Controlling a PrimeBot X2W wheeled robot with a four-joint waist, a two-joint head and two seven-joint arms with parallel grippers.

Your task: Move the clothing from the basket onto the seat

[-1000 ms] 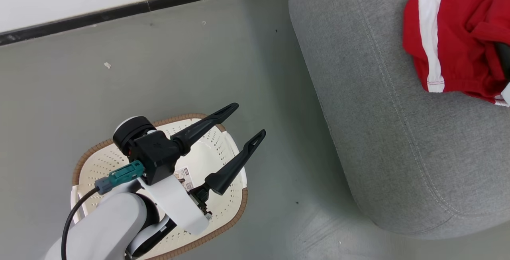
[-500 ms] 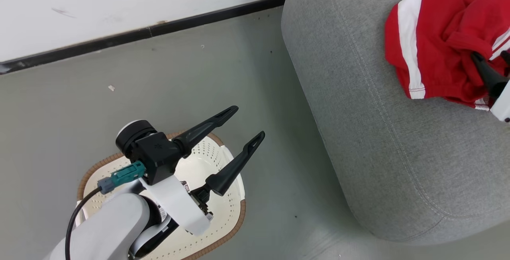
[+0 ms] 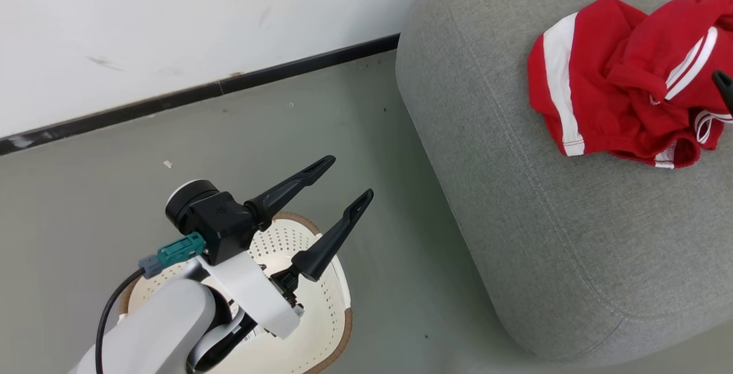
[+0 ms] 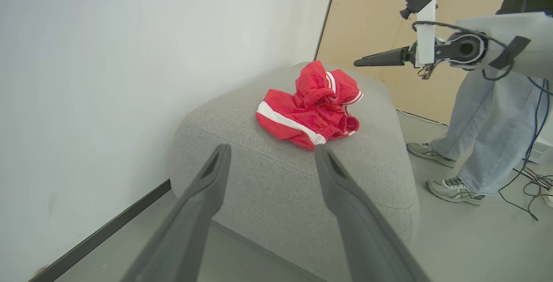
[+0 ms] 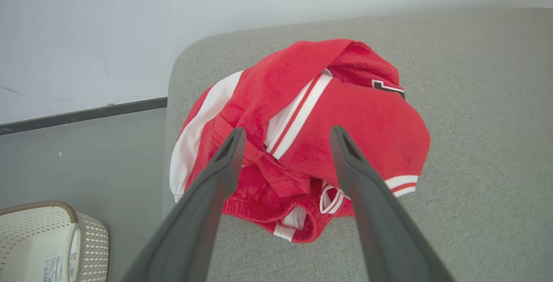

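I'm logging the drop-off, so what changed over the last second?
The right jaws opened, let go of the crumpled red white-striped garment and drew back off it; it now lies loose on the large grey fabric seat. The head camera also shifted. The left jaws stayed open above the cream-white perforated plastic basket.

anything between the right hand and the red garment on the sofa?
Nothing visible. The right hand, open, hangs in clear air apart from the red garment, which lies crumpled on the grey seat.
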